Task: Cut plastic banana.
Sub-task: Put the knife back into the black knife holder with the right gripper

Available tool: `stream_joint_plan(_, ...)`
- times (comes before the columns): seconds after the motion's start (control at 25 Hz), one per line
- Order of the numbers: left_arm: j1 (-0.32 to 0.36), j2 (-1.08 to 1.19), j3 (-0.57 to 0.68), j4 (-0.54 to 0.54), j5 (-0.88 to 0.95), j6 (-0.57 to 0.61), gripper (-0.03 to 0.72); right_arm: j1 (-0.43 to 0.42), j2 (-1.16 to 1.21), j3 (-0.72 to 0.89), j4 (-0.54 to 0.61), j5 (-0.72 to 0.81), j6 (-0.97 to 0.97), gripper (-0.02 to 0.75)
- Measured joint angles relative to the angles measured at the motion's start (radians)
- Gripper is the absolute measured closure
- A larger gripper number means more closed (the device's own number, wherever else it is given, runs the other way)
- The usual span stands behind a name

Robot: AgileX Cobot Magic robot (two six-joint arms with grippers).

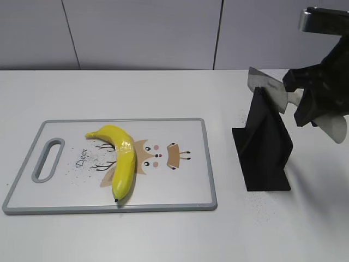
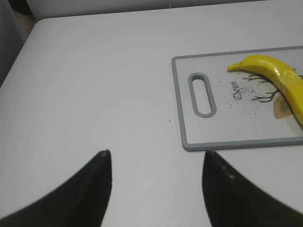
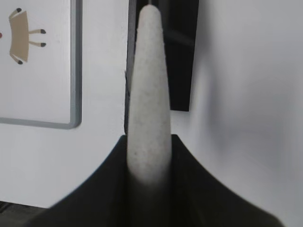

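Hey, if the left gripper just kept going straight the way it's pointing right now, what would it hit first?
Probably bare table. The open left gripper points across empty white surface, and the cutting board with the banana lies off to its right side. Depth is hard to judge, though.

Open table betw cutting board point(image 1: 210, 164) & black knife stand point(image 1: 264, 147); stand blocks right side.

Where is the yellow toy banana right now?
The glossy yellow plastic banana lies on the white, grey-rimmed cutting board, left in the exterior view, left of the black knife stand.
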Motion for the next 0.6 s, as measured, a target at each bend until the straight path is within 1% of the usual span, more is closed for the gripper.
stream_joint_plan(0.16,0.0,0.0,0.0,0.0,0.0,0.0,0.11,0.0,0.001,0.0,0.01,0.05,-0.001,0.577)
stream_joint_plan(0.44,0.0,0.0,0.0,0.0,0.0,0.0,0.146,0.0,0.065,0.0,0.065,0.169,-0.009,0.577)
stream_joint_plan(0.6,0.0,0.0,0.0,0.0,0.0,0.0,0.167,0.0,0.104,0.0,0.094,0.191,-0.022,0.571)
